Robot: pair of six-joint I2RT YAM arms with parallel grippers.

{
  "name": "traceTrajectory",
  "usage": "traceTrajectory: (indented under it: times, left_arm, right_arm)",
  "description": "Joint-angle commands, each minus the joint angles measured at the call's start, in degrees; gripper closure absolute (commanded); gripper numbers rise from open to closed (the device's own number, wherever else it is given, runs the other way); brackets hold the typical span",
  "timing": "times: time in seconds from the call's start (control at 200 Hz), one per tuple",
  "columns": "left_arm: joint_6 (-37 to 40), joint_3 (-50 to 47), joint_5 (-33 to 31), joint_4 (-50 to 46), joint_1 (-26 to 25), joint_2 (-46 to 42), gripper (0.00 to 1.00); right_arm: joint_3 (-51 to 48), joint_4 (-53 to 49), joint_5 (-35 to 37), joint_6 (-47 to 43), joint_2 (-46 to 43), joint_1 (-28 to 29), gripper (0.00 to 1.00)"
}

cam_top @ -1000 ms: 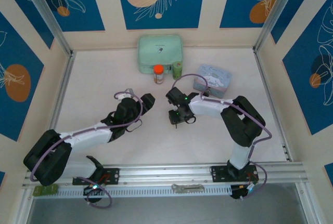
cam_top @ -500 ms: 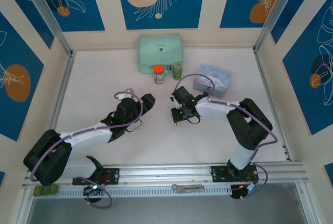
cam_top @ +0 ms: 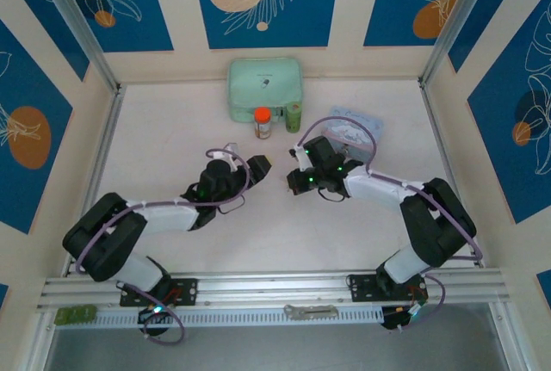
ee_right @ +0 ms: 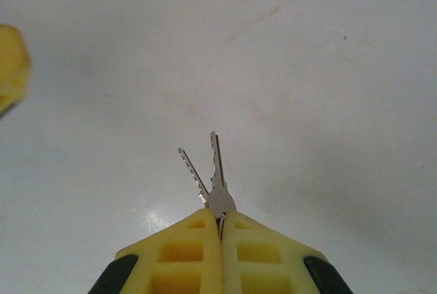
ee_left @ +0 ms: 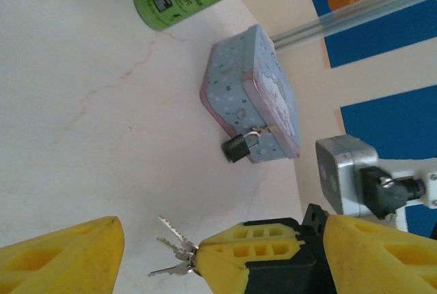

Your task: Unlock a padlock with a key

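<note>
White arms have swung closer together: from above, the left gripper (cam_top: 256,165) now faces the right gripper (cam_top: 295,183), near it. The left wrist view shows its yellow fingers wide apart, with the padlock (ee_left: 237,148) on the blue tin (ee_left: 254,93) far beyond them. In the right wrist view, the fingers pinch the key (ee_right: 217,170) tight, its head showing just beyond their tips.

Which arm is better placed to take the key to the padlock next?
Right. The right tool is shut on the key; the left tool is open, holding nothing. The padlock hangs on the blue tin.
</note>
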Motion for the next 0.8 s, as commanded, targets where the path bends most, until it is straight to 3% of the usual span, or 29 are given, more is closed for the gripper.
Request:
traceTrajectory:
  times: [0.0, 0.155, 0.34, 0.51, 0.795]
  left_arm:
    - [-2.81, 0.95, 3.97, 7.93, -0.30, 2.80, 0.26]
    - [-4.65, 1.11, 4.52, 10.81, -1.56, 5.15, 0.30]
    - [-5.80, 1.42, 4.88, 13.03, -2.68, 7.27, 0.42]
    - [-6.31, 2.00, 5.52, 15.56, -3.03, 9.70, 0.49]
    - [-4.62, 3.25, 4.88, 13.78, -3.03, 9.89, 0.52]
  right_arm:
    - [-2.52, 4.54, -2.75, 1.45, -2.61, -0.60, 1.00]
    - [-4.63, 8.24, -0.60, 1.28, -5.10, -0.56, 1.00]
    - [-4.82, 10.74, 4.68, 2.73, -6.25, 0.89, 1.00]
    - [-2.90, 11.13, 2.06, 7.07, -5.35, 1.00, 1.00]
    - [-3.39, 12.69, -0.84, 9.40, -5.58, 0.66, 1.00]
